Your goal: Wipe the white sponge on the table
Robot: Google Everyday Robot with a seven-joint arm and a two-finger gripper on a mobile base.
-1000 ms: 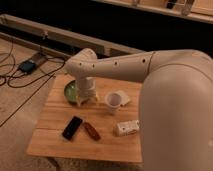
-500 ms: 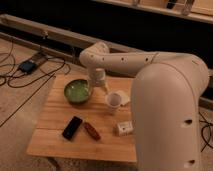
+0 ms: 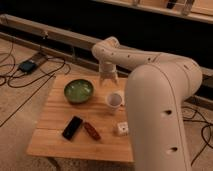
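Note:
The table [image 3: 55, 137] has a pale wooden plank top. My gripper [image 3: 107, 80] points down over the table's far edge, between the green bowl [image 3: 78, 91] and the white cup [image 3: 114, 100]. The arm [image 3: 150, 65] reaches in from the right and covers the table's right side. The white sponge does not show; it is hidden or out of view.
A black phone [image 3: 72, 127] and a red-brown oblong object [image 3: 91, 131] lie near the front. A thick white block with dark marks [image 3: 121, 128] lies front right. Cables and a small box [image 3: 26, 66] lie on the floor to the left.
My gripper has moved right, from over the green bowl to the gap between the bowl and the cup. The objects on the table have not moved.

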